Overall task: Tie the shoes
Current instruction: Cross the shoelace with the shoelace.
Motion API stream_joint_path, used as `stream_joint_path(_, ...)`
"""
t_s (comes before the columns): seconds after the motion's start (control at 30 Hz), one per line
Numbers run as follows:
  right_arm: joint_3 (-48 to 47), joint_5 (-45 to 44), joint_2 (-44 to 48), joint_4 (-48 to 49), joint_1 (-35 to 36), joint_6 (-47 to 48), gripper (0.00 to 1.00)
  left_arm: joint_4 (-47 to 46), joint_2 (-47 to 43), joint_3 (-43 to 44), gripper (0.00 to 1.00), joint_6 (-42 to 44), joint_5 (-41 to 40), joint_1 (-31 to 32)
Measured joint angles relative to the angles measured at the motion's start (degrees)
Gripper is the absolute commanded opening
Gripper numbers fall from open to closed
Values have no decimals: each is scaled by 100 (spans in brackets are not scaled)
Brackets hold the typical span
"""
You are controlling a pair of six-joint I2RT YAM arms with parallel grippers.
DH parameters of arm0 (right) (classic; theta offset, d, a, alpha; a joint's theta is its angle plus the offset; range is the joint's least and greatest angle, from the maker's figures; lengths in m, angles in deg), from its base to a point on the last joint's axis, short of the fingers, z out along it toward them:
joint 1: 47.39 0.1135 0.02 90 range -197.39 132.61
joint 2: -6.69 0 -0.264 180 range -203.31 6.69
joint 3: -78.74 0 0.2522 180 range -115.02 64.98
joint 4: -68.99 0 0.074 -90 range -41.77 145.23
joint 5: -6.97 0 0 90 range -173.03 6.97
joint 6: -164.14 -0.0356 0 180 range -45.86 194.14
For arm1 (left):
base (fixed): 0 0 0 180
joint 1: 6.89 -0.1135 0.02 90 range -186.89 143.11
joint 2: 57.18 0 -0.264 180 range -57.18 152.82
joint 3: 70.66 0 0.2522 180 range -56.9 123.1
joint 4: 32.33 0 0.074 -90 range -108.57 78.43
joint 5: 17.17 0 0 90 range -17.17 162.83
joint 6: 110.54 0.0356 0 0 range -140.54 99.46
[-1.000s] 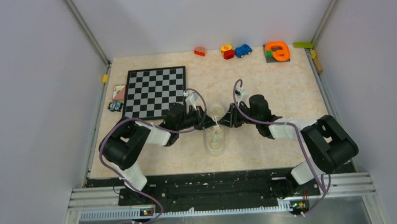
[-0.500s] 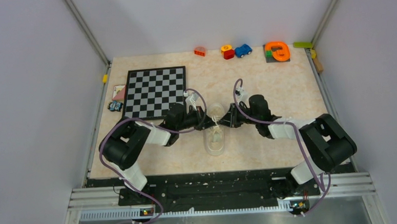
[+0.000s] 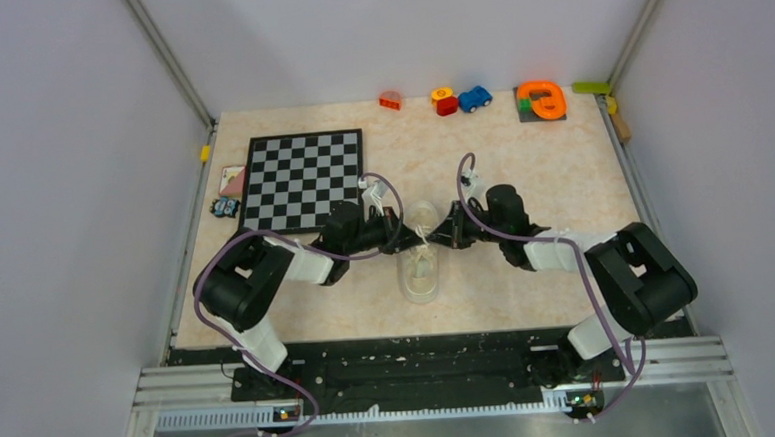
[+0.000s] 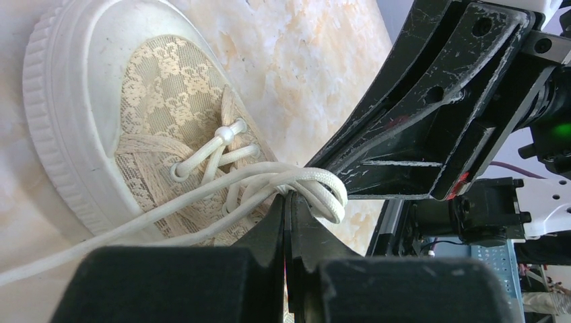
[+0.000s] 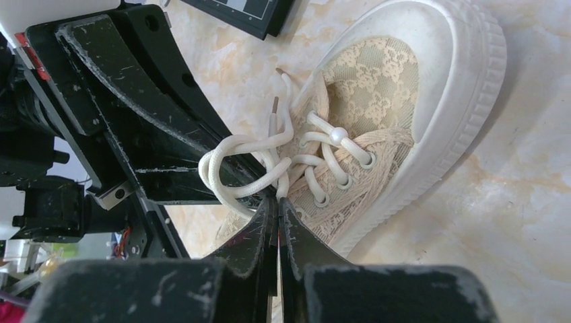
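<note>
The cream lace-patterned shoe [image 3: 421, 267] lies mid-table with its toe pointing away from the arm bases, between the two arms. Its white laces [image 4: 316, 183] cross in a loose loop over the eyelets. My left gripper [image 4: 288, 196] is shut, its tips pinching a lace strand at the loop. From the opposite side, my right gripper [image 5: 278, 199] is shut on a lace strand [image 5: 250, 152] just above the tongue. The two grippers meet nearly tip to tip over the shoe [image 5: 411, 87]. Two lace ends with brown aglets [image 5: 275, 104] lie free beside the shoe.
A chessboard [image 3: 303, 179] lies at the back left, with cards [image 3: 230, 178] and a small toy car [image 3: 225, 207] beside it. Along the far edge sit a red block [image 3: 389, 100], a blue car [image 3: 474, 99] and an orange toy [image 3: 541, 99].
The right gripper's jaws have closed onto the lace. Both arms and the shoe stay where they were.
</note>
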Motion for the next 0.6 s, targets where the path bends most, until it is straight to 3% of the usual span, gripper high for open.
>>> stream_joint_path(0.2,0,-302,184,-321,0,114,0,66,-103,-2,0,52,0,2)
stream_joint_path(0.6,-2,-350,280,-481,0,219,0,1075,-911,-55,0,501,-81,26)
